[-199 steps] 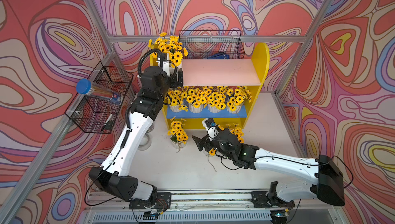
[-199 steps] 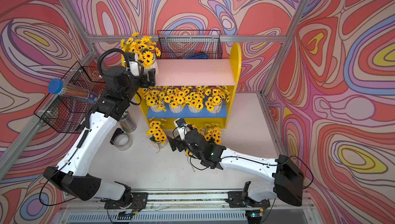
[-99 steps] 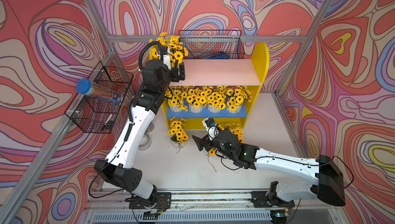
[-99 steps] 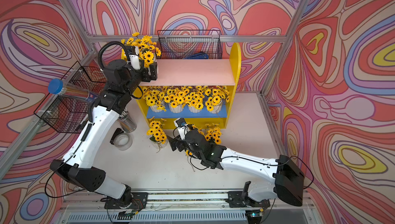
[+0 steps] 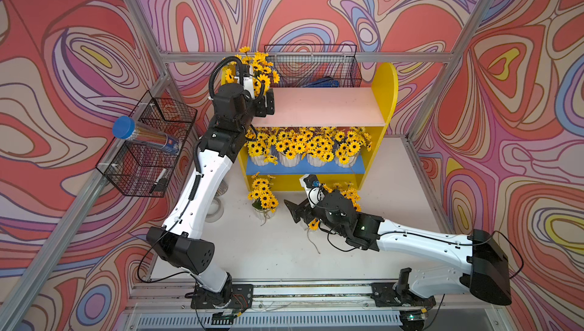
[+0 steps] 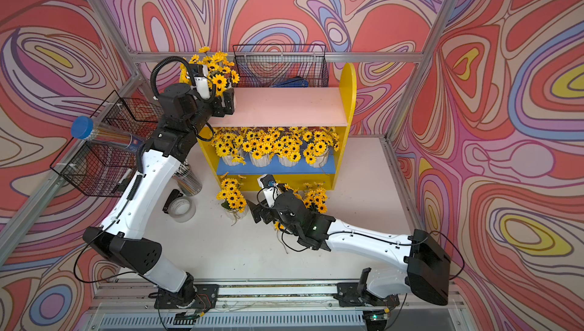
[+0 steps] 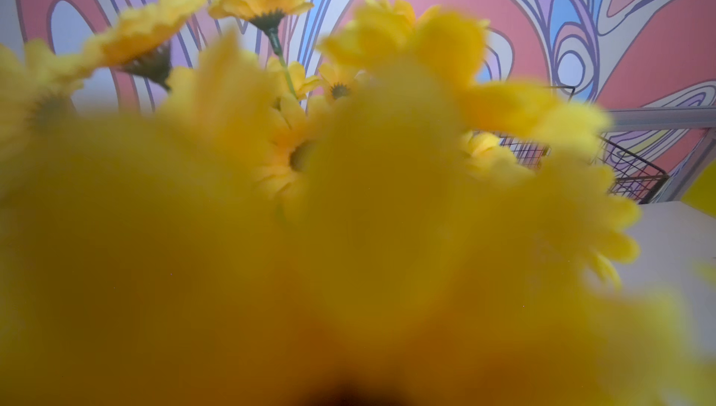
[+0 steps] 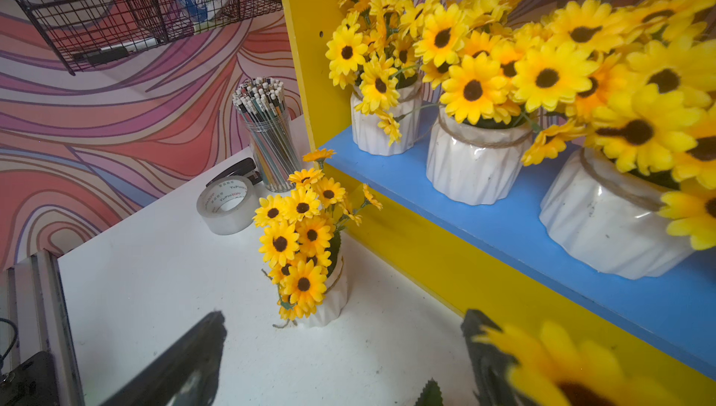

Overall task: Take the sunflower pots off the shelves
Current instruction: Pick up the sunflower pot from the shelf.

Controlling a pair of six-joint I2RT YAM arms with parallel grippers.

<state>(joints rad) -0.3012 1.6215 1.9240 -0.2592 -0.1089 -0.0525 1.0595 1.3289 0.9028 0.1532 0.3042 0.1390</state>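
Your L jaws: at pot [image 5: 260, 62], pink board's [image 5: 316, 105] left end; grip hidden, can't tell
Your R jaws: spread, empty, over tabletop [image 5: 268, 250]
Other pots [image 5: 289, 159]: 4 on blue board [image 5: 303, 170], 2 on tabletop

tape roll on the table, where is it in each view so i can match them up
In a top view: tape roll half hidden behind the left arm's white link.
In a top view: tape roll fully visible on the table.
Left wrist: not in it; blurred sunflowers fill it.
Right wrist: tape roll on the table.
Shared landmark: the cup of pencils right beside it.
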